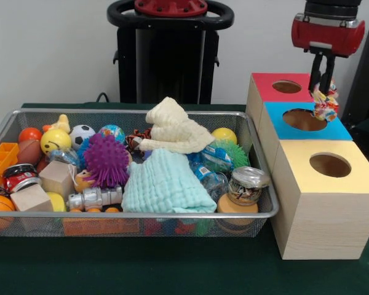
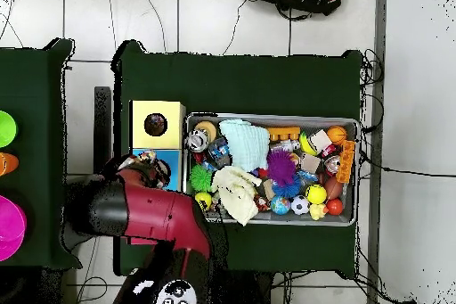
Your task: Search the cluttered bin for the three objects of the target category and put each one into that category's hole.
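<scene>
The gripper (image 1: 323, 83) is clamped on 1 colourful bundle (image 1: 325, 102), hanging it just over the blue box's hole (image 1: 304, 120) for release.

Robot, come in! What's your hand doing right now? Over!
Hand shut on colourful bundle, hanging over the blue box's hole. Not dropped yet. Nothing in the way.
</scene>
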`<act>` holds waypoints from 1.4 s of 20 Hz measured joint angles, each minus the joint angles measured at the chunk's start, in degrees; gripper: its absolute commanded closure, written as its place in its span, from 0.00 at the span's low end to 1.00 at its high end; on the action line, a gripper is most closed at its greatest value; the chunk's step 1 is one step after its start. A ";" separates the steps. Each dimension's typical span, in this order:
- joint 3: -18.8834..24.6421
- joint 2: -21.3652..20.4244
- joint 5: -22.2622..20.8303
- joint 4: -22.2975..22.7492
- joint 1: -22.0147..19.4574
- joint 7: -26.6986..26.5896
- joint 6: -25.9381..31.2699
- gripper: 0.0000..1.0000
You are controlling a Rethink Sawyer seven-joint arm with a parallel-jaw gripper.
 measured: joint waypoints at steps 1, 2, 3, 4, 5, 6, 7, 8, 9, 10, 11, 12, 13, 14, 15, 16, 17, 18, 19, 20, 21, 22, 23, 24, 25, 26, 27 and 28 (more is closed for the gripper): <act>-0.19 0.40 0.19 -0.61 0.06 0.30 -0.06 1.00; -0.28 0.74 0.35 -1.10 -0.01 0.44 -0.04 1.00; -0.37 1.08 0.52 -1.59 -0.08 0.59 -0.01 1.00; -0.43 2.14 0.74 -2.96 -0.75 0.63 -0.02 1.00; -0.46 2.47 0.80 -3.34 -0.99 0.63 -0.04 1.00; -0.65 3.19 0.90 -4.20 -1.42 0.63 -0.04 1.00; -0.84 3.91 0.99 -5.06 -1.86 0.63 -0.04 1.00; -0.99 4.32 1.06 -5.53 -2.04 0.63 -0.04 1.00; -1.14 4.72 1.13 -5.99 -2.23 0.63 -0.04 1.00; -1.56 5.78 1.30 -7.17 -2.67 0.63 -0.05 1.00; -1.84 6.52 1.45 -7.98 -2.94 0.63 -0.02 1.00; -2.26 7.69 1.65 -9.20 -3.29 0.63 -0.05 1.00; -2.44 8.25 1.73 -9.77 -3.44 0.63 -0.05 1.00; -2.92 9.78 1.92 -11.18 -3.76 0.63 -0.15 1.00; -3.14 10.52 1.97 -11.82 -3.87 0.63 -0.28 1.00; -3.40 11.56 2.08 -12.65 -3.98 0.63 -0.58 1.00; -3.55 12.20 2.12 -13.09 -3.99 0.63 -0.84 1.00; -3.74 13.09 2.32 -13.62 -3.92 0.63 -1.33 1.00; -3.87 13.63 2.45 -13.88 -3.82 0.63 -1.70 1.00; -4.11 14.31 2.75 -14.16 -3.56 0.63 -2.23 1.00; -4.28 14.59 2.90 -14.25 -3.37 0.63 -2.47 1.00; -4.75 15.05 3.23 -14.39 -2.89 0.64 -2.96 1.00; -5.24 15.32 3.59 -14.45 -2.39 0.66 -3.32 1.00; -5.78 15.53 3.96 -14.48 -1.77 0.66 -3.61 1.00; -6.23 15.67 4.29 -14.50 -1.24 0.68 -3.79 1.00; -6.95 15.87 4.73 -14.53 -0.32 0.69 -4.03 1.00; -7.27 15.95 4.99 -14.52 0.17 0.71 -4.09 1.00; -8.40 16.24 6.04 -14.58 2.23 0.78 -4.13 1.00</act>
